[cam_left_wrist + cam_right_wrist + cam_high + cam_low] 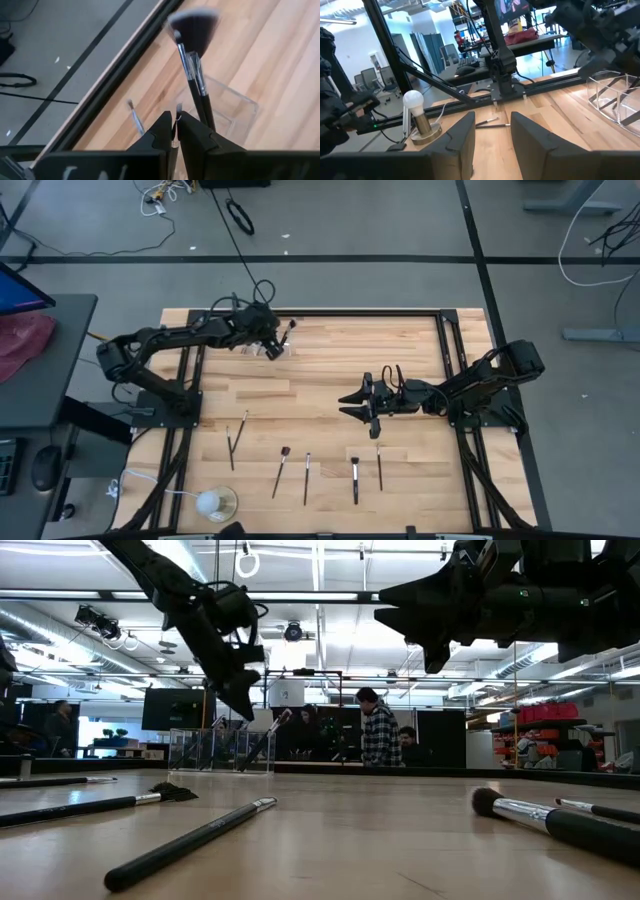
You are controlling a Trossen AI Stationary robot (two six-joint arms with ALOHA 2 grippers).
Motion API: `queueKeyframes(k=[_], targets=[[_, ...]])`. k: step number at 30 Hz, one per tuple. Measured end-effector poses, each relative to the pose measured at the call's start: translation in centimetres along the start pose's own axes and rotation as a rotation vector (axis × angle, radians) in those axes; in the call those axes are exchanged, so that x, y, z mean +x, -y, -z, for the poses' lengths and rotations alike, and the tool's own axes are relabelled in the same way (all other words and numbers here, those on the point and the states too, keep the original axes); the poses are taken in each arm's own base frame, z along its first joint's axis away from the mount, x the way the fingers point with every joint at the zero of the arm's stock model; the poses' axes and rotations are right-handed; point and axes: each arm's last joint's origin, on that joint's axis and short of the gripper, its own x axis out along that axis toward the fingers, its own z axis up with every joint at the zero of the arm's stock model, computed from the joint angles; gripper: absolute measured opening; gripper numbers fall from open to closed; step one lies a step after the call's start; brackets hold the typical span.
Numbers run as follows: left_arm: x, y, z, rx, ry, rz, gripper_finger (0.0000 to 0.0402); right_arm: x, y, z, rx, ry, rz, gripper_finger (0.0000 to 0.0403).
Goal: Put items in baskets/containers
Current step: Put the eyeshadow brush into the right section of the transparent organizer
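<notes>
While the left gripper (174,131) pinches a thin brush (176,120) above the clear plastic holder (235,107), the right gripper (492,131) hovers unclenched, empty.

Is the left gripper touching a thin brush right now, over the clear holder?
Touching. The left wrist view shows the left gripper with its fingers pinching a thin brush above the clear holder.

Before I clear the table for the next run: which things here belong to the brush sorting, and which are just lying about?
Job:
- clear holder, brushes standing in it
- loose brushes lying on the wood
- thin brush in the left gripper
- right gripper, open above the table

Lying about:
- white ball lamp
- floor cables
</notes>
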Motion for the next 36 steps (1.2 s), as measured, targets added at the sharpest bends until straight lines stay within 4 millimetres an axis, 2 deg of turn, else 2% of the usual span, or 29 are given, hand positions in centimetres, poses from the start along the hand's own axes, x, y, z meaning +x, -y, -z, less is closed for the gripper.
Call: queueKeyframes(k=[4, 9, 15, 21, 25, 28, 31, 36], targets=[[0.7, 0.2, 0.2, 0.006, -0.022, -0.003, 0.0037, 0.0, 0.0, 0.0, 0.001, 0.000, 0.000, 0.0127], [0.7, 0.2, 0.2, 0.004, -0.018, -0.006, 0.0042, 0.0, 0.0, 0.0, -0.001, -0.004, 0.001, 0.0127], [0.7, -0.1, 0.1, 0.000, -0.021, -0.067, 0.0081, 0.0, 0.0, 0.1, -0.004, -0.014, 0.004, 0.0127], [-0.6, -1.3, -2.7, -0.020, 0.021, -0.257, 0.0129, 0.0, 0.0, 0.1, 0.000, -0.016, 0.000, 0.0127], [-2.0, -1.2, -4.7, -0.001, 0.027, -0.258, 0.0145, 0.0, 0.0, 0.1, 0.003, -0.017, -0.005, 0.0127], [-2.9, 0.0, -5.6, 0.028, 0.051, -0.225, 0.0145, 0.0, 0.1, 0.3, 0.051, -0.037, 0.001, 0.0127], [-3.6, 2.3, -5.5, 0.071, 0.080, -0.171, 0.0139, 0.0, -0.3, 0.8, 0.064, -0.080, 0.006, 0.0127], [-4.3, 7.8, -3.6, 0.131, 0.143, -0.037, 0.0122, 0.7, -3.6, 1.8, -0.048, -0.304, 0.039, 0.0127]])
